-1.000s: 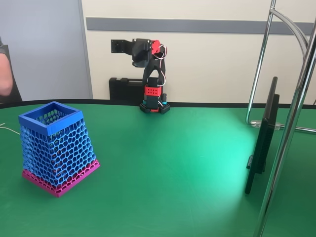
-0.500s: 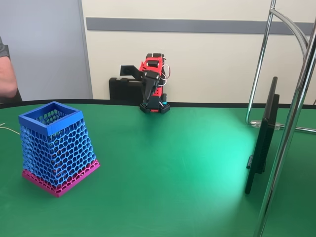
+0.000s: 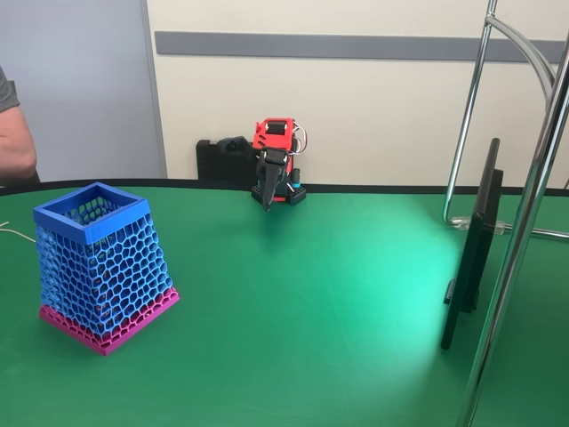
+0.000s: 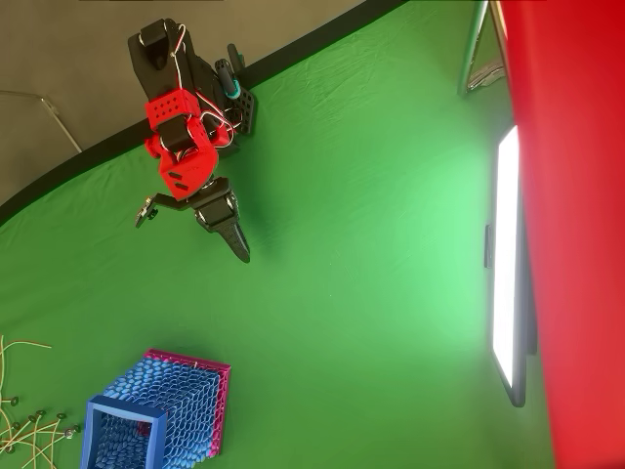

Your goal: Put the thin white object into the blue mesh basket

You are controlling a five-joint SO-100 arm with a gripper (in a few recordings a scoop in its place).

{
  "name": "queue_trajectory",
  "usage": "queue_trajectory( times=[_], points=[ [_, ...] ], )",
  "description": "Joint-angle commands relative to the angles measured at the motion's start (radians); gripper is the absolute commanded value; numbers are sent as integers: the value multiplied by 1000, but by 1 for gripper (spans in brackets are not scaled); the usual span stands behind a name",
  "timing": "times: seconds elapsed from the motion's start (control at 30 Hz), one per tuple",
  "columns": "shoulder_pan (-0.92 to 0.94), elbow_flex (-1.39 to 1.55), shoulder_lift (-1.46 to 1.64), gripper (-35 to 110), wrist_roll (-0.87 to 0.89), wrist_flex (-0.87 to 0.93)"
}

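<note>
Arm folded down; claw now points at green table. Person's arm further in.

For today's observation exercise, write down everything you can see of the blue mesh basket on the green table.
The blue mesh basket is a tall container with honeycomb-mesh walls, a solid blue square rim and a magenta band at the base. It looks like plastic. It widens from top to bottom and stands upright on the green table, at the left in the fixed view, its top open. The gripper is far from it, and nothing but the table touches it. Its contents cannot be made out.
</note>
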Motion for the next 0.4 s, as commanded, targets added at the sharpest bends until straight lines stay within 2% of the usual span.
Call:
queue_trajectory(
  times=[0.0,0.37],
  points=[
    [-21,8,43,13,25,58],
    [-21,8,43,7,41,63]
  ],
)
